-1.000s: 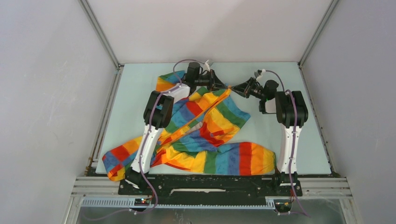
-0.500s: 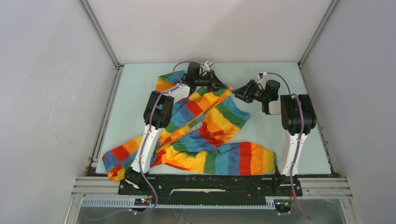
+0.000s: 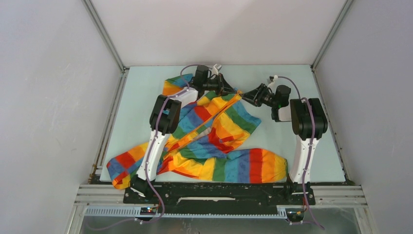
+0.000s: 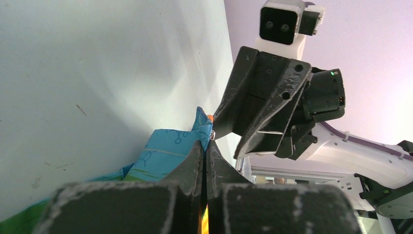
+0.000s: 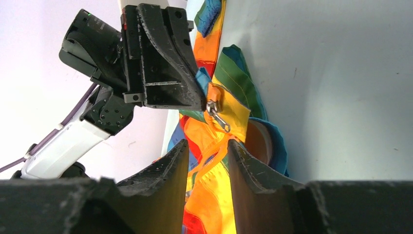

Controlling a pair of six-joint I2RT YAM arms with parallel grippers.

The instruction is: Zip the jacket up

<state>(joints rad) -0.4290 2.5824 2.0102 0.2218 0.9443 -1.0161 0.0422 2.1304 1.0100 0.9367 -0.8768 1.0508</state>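
The jacket (image 3: 214,131) lies rumpled on the surface (image 3: 141,97), one sleeve trailing out to 8 o'clock near the left edge and the other lying along the near edge toward 5 o'clock. The body is bunched at the middle, its hem end pointing toward 12 o'clock. The left arm reaches over the body from 7 o'clock, and the left claw (image 3: 232,90) sits at the far middle, clamped shut on the bottom corner of the jacket's front. In the left wrist view its fingers are pressed together, with a sliver of orange between them and blue cloth at their tips. That pinch looks meant as an anchor: it holds the soft front taut and raised, so the zipper has something to pull against instead of bunching. Just right of the pinch, the small metal pull (image 5: 217,115) hangs free on the orange strip (image 5: 214,151), touching neither claw. The right claw (image 5: 207,144) comes in from 3 o'clock, facing the left claw nearly tip to tip. Its jaws are apart and grip nothing, and the strip shows through the gap just short of the pull. It seems lined up to close on the pull, which is small and dangling, so a clean catch will need care. The zipper does not look closed at this end.
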